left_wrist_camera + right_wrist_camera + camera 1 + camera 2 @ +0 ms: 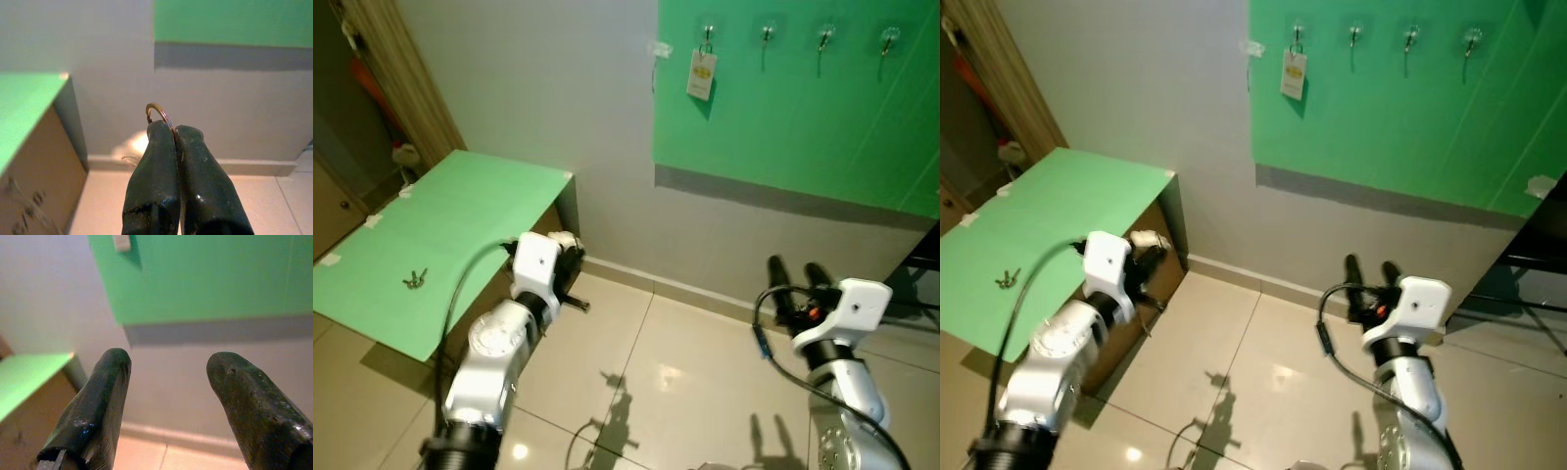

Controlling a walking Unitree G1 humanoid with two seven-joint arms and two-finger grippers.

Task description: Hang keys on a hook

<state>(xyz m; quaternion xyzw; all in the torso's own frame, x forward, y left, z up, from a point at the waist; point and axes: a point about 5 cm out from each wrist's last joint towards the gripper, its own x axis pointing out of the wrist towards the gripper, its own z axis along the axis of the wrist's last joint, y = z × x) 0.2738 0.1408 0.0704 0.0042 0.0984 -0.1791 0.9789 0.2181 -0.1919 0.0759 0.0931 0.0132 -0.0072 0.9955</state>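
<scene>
My left gripper is shut on a brass key ring whose loop pokes out above the fingertips. In the left eye view that gripper is held beside the corner of the green-topped cabinet, with a key dangling under it. A second bunch of keys lies on the cabinet top. Several hooks sit high on the green wall board; the leftmost hook carries a cream tag, and the hook beside it is bare. My right gripper is raised, open and holding nothing.
A grey wall with a skirting board runs behind the glossy tiled floor. A wooden door frame stands at the far left. Black furniture legs are at the right edge.
</scene>
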